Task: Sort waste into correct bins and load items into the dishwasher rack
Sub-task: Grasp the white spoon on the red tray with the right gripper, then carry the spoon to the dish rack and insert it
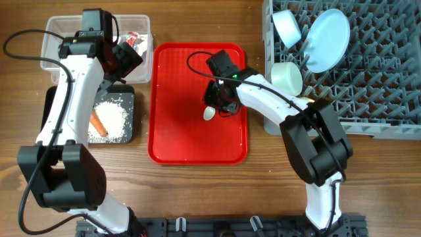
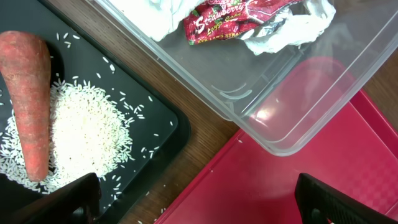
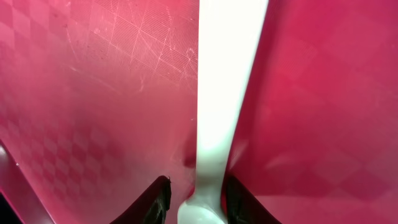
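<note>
Two fingers of the right gripper (image 3: 198, 200) straddle the handle of the white spoon (image 3: 227, 74), which lies flat on the red tray (image 3: 93, 93) directly beneath them. They only flank it for now, still closing. The left gripper (image 2: 202, 202) hangs with its jaws spread wide, nothing between them. Beneath one of its fingertips is the black tray (image 2: 155, 112), where the carrot (image 2: 28, 99) lies on the rice (image 2: 87, 137). Ahead of the gripper, the clear tub (image 2: 261, 106) holds the wrapper (image 2: 230, 18) and tissue (image 2: 155, 15).
</note>
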Robot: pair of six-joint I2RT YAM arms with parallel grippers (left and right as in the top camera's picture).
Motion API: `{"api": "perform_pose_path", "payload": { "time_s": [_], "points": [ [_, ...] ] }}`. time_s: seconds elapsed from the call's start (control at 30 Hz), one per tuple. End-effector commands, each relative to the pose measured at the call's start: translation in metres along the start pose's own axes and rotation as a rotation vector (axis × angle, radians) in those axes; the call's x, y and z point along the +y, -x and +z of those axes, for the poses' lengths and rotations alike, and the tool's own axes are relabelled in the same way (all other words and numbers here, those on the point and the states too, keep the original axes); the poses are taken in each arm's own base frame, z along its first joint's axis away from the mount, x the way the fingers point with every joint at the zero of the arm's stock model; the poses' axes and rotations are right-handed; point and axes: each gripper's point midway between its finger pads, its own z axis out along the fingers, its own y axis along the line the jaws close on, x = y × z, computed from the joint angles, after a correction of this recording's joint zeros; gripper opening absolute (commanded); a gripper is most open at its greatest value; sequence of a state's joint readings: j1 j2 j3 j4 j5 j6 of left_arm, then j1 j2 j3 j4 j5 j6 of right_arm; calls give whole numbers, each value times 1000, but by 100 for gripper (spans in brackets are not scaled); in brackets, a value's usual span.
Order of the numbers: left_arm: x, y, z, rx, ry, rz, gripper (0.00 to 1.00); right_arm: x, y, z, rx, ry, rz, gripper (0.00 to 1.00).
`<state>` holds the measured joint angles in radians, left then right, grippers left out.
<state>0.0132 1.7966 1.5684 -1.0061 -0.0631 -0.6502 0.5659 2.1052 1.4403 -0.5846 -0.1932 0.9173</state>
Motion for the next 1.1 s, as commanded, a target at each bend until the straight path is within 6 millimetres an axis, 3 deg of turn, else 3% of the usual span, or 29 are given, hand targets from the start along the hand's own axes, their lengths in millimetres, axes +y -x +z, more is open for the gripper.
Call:
{"api": "perform_pose_path", "payload": {
  "time_s": [0.0,0.2,0.37,0.47,0.6,0.63,0.73,0.8,0.87,0.97,1.07],
  "points": [
    [0,4,-3,-17,3,-20,100,-11,1,15,5,-37,21,21],
    [0,4,-3,-17,3,-21,100,-9,0,16,17,-27,33,7],
    [-1,4,-3,-18,3,-21,100,24,-2,-6,61,98,-202,4],
    [0,4,-3,-17,3,-20,100,28,17,-51,-6,129,-289,4],
    [-1,4,-3,-17,2,-21,100,23,46,-148,-183,170,-386,4],
    [0,4,-3,-17,3,-21,100,12,55,-182,-260,147,-381,4],
    [0,4,-3,-17,3,-21,100,-27,69,-257,-444,52,-306,4],
    [-1,4,-3,-17,2,-21,100,-58,71,-295,-535,-28,-228,4],
    [0,4,-3,-17,3,-20,100,-120,68,-334,-623,-190,-31,4],
    [0,4,-3,-17,3,-21,100,-184,65,-352,-647,-377,124,4],
    [-1,4,-3,-18,3,-21,100,-225,61,-338,-613,-425,306,4]
  ]
}}
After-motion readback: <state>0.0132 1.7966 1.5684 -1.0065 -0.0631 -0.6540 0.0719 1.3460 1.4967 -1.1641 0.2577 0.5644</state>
